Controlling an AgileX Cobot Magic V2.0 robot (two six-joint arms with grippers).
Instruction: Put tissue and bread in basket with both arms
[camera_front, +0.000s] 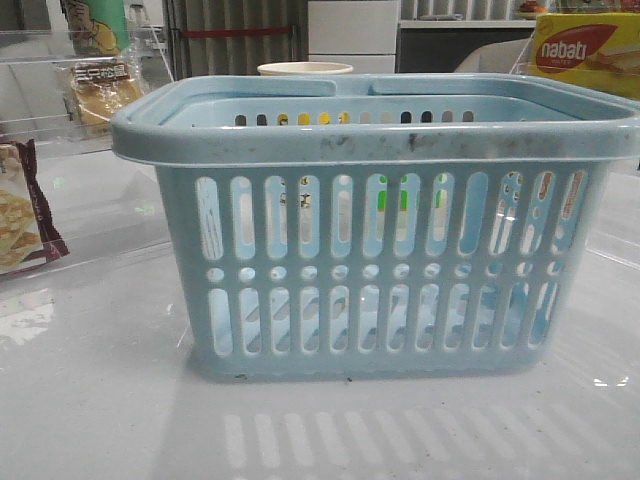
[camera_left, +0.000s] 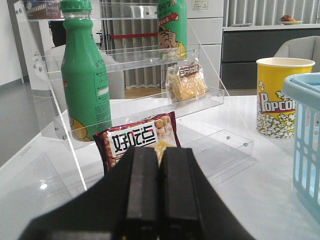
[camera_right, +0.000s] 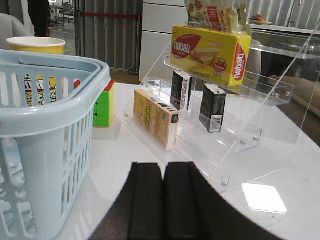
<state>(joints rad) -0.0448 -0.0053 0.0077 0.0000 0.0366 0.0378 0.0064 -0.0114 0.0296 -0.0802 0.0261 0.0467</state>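
A: Start on the left. What are the left fingers (camera_left: 159, 187) doing?

B: They are clenched, the two black pads pressed flat together with nothing between them. Just beyond their tips stands a brown-edged cracker bag (camera_left: 142, 140), leaning against a clear acrylic rack (camera_left: 210, 95). A green bottle (camera_left: 85, 80) stands on the rack off to one side of the fingers, and the bread (camera_left: 186, 82), a clear pack of tan slices with a dark label, sits on a higher shelf farther out past the fingertips.

A: And the basket?

B: The basket (camera_front: 380, 260) stands in the middle of the white bench (camera_front: 100, 400), off to the side of both sets of fingers and touching neither. A popcorn cup (camera_left: 277, 97) stands behind it.

A: The tissue?

B: I cannot make it out for certain through the slots.

A: Now the right fingers (camera_right: 162, 200).

B: Also pressed shut and empty. Ahead of them a second acrylic rack (camera_right: 250, 135) carries small boxes and a yellow wafer box (camera_right: 210, 52). A colour cube (camera_right: 104, 105) sits on the bench between that rack and the basket.
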